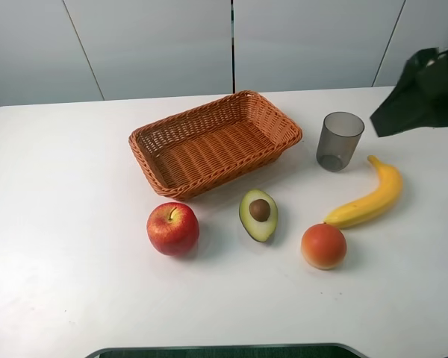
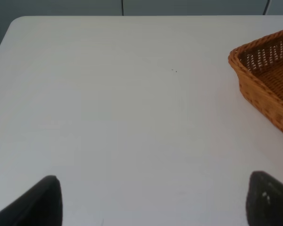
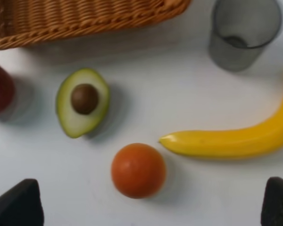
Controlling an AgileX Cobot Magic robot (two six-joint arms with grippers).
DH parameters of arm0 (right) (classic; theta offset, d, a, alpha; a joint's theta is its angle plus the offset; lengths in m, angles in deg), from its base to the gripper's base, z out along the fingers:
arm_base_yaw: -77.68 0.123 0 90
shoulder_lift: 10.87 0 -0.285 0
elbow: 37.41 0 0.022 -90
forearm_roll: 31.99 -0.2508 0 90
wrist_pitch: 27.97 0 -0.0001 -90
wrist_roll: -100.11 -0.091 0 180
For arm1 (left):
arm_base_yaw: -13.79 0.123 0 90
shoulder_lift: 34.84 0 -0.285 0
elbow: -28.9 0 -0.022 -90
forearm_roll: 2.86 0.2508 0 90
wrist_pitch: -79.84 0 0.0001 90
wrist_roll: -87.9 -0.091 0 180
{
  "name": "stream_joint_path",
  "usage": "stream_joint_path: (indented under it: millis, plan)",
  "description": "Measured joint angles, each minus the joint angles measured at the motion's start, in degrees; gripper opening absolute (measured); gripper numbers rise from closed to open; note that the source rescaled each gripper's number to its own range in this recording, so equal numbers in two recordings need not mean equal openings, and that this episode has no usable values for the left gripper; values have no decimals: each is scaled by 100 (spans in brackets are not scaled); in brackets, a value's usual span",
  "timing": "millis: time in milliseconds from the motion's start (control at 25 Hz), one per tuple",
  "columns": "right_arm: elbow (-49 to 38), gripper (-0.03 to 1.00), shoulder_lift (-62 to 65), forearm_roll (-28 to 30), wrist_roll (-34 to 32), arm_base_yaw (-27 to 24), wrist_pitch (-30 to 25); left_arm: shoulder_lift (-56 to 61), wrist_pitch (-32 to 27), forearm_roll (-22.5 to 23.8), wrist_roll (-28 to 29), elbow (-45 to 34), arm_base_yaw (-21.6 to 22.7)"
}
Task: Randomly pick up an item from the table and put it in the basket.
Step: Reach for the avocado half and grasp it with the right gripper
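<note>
At far left, the left gripper [image 2: 155, 207] is held over the large plain white tabletop [image 2: 108, 117], its dark fingers [image 2: 42, 202] spread wide apart, w/ one corner of the basket seen nearby. Further right, a round red apple [image 1: 172, 228] is set on the table, just in front of the rectangular orange-brown woven wicker basket [image 1: 187, 113], which is laid at an angle near the table's middle. The halved avocado w/ dark green skin [image 1: 258, 215] is found right of the apple and in front of the basket, apart from both, cut face and brown pit turned up. Next, an orange-pink round fruit [image 1: 323, 245] is placed near the tip of a yellow curved banana [image 1: 369, 198]; whether they touch can't be told. A grey translucent cup [image 1: 340, 140] is stood upright behind them. At far right, the right gripper [image 3: 148, 207] is raised above the fruit, fingers [image 3: 19, 202] also held wide apart.
</note>
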Motion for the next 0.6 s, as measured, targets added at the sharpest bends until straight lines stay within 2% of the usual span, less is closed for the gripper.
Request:
stream_joint_path:
  millis: [280,600]
  plan:
    - [12,100,-1031,199,-776,835,610,0,0,0,0,0,0]
    - [647,100,-2587,410,-1370,1456,734,0,0,0,0,0,0]
